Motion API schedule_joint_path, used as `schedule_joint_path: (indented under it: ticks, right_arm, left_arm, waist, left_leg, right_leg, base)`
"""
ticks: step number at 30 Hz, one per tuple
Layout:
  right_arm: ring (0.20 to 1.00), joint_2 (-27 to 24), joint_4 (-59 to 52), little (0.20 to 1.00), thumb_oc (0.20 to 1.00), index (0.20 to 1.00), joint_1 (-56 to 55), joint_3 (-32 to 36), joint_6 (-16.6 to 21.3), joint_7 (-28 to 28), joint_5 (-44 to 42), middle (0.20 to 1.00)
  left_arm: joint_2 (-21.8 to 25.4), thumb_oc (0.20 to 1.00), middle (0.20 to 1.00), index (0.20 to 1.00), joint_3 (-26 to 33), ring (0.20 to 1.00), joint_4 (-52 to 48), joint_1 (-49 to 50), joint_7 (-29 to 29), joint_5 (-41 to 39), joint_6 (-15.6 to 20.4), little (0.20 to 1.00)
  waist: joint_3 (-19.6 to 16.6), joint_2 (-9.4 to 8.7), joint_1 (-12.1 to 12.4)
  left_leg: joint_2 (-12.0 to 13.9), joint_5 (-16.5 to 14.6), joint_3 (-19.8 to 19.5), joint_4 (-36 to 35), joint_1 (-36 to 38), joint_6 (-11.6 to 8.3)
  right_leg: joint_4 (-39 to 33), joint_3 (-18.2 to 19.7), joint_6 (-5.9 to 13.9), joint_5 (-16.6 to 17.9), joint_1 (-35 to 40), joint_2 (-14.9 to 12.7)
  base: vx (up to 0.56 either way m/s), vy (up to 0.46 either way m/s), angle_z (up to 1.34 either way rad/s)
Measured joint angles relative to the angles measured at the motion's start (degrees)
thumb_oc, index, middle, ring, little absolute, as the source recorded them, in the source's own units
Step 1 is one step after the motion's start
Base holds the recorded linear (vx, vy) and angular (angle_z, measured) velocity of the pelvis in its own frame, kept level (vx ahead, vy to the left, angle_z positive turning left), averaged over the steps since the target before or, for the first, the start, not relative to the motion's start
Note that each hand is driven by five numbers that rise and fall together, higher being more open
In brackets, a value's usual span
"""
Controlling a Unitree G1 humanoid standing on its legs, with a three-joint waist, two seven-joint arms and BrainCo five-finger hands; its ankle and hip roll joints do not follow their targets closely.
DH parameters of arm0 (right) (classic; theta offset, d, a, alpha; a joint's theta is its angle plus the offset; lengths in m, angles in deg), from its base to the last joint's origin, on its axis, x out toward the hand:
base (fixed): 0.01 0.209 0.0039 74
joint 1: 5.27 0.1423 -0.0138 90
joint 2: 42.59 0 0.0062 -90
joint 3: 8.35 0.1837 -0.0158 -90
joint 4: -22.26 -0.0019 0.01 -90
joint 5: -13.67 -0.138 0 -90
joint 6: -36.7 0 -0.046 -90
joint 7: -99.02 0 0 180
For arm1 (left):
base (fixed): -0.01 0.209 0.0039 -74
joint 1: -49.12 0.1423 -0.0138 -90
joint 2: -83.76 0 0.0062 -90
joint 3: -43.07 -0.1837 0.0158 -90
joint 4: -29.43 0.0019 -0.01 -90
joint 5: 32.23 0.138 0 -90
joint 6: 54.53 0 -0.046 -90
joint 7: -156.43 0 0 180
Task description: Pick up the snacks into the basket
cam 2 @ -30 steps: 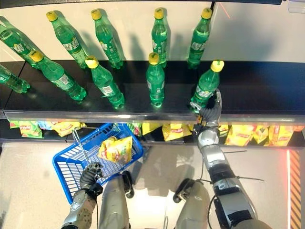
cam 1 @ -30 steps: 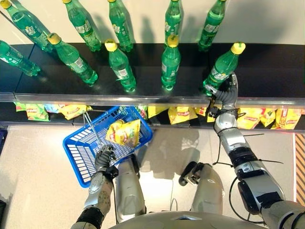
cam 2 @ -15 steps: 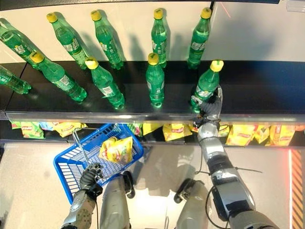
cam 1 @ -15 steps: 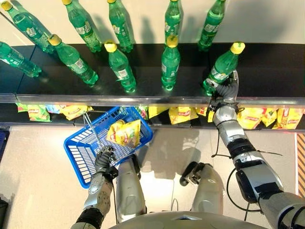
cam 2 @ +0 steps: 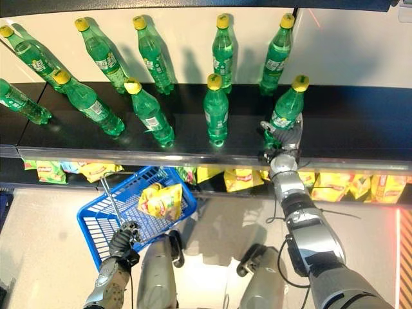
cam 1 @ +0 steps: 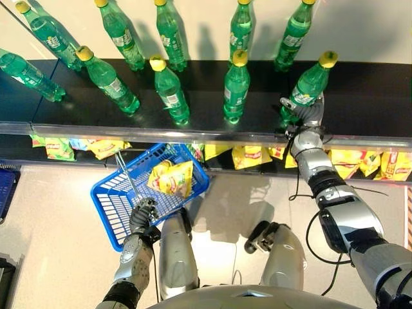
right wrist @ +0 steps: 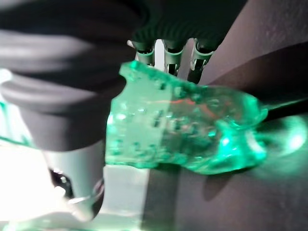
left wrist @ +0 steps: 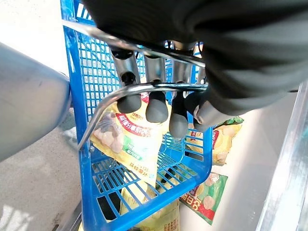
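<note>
basket [cam 1: 112,206]: blue plastic lattice, wire handle [left wrist: 139,89] of bright smooth metal under my dark matt fingertips | snack bags [cam 1: 170,178]: glossy yellow film | bottle [cam 1: 309,87] by my right hand [cam 1: 308,116]: clear green plastic, shiny, matt yellow cap | shelf [cam 1: 373,96]: dark smooth top, front edge polished metal | floor [cam 1: 51,238]: pale, glossy

Ten green bottles [cam 1: 237,87], one blue basket [cam 1: 109,199]

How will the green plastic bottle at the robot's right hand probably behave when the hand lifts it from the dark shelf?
The green plastic bottle with a yellow cap is tall with a narrow base, so it may tip easily. It looks full, so probably heavy for its size. Its smooth wall may slip in the right hand, which holds it low near the base.
</note>
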Motion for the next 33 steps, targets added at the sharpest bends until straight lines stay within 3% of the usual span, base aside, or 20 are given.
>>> schedule_joint_path:
  ticks: [8, 17, 24, 28, 33]
  right_arm:
    - [0.2, -2.36, 5.65, 0.2, 0.2, 0.2, 2.75, -0.01, -0.15, -0.75, -2.38, 0.2]
    - [0.2, -1.65, 5.0, 0.2, 0.2, 0.2, 2.33, 0.05, -0.18, -0.06, -3.44, 0.2]
    - [0.2, -0.85, -10.52, 0.2, 0.2, 0.2, -8.32, 0.14, -0.68, 0.92, -1.9, 0.2]
    - [0.2, -0.8, -26.14, 0.2, 0.2, 0.2, -20.24, 1.98, -0.86, 1.44, 1.54, 0.2]
    - [0.2, 0.85, -36.59, 0.2, 0.2, 0.2, -29.19, 4.25, -0.16, 2.53, 5.5, 0.2]
  left_arm:
    - [0.04, 0.2, 0.2, 0.2, -0.09, 0.2, 0.0, -0.05, 0.07, -0.01, -0.14, 0.2]
    - [0.09, 0.2, 0.2, 0.2, -0.6, 0.2, 0.0, -0.45, 0.0, -0.02, -0.41, 0.2]
    - [0.04, 0.2, 0.2, 0.2, -0.89, 0.2, -0.06, -0.67, -0.29, -0.02, -0.47, 0.2]
    - [-0.41, 0.2, 0.2, 0.2, -0.89, 0.2, -0.37, -0.84, -0.57, 0.01, -0.37, 0.2]
    - [-0.86, 0.2, 0.2, 0.2, 0.74, 0.2, -0.48, -0.56, -1.13, 0.01, -0.33, 0.2]
  waist:
    - [0.0, 0.05, 1.03]
    - [0.01, 0.06, 0.63]
    - [0.06, 0.15, -0.31]
    - [0.12, 0.18, -0.23]
    - [0.44, 0.0, -1.88]
  left_leg:
    - [-0.64, 0.02, -0.57, -0.17, 0.13, 0.05]
    - [-0.8, 0.02, -0.6, -0.13, 0.2, 0.1]
    - [-0.63, 0.01, -0.56, -0.1, 0.2, 0.1]
    - [-0.38, -0.18, -0.57, -0.23, 0.14, 0.19]
    - [-0.32, -0.12, -0.72, -0.28, 0.04, 0.16]
  right_leg:
    - [-0.28, -0.81, 0.38, -0.03, 1.04, -0.56]
    - [-0.33, -0.85, 0.48, 0.01, 1.15, -0.68]
    - [-0.47, -0.84, 0.5, 0.03, 1.15, -0.46]
    - [-0.7, -0.88, 0.55, -0.06, 1.13, -0.1]
    - [-0.91, -1.05, 0.54, 0.07, 1.28, 0.09]
  base:
    - [0.0, 0.004, 0.05]
    - [0.0, 0.001, 0.01]
    - [0.0, 0.0, 0.0]
    - [-0.01, 0.0, -0.01]
    - [-0.02, -0.001, 0.0]
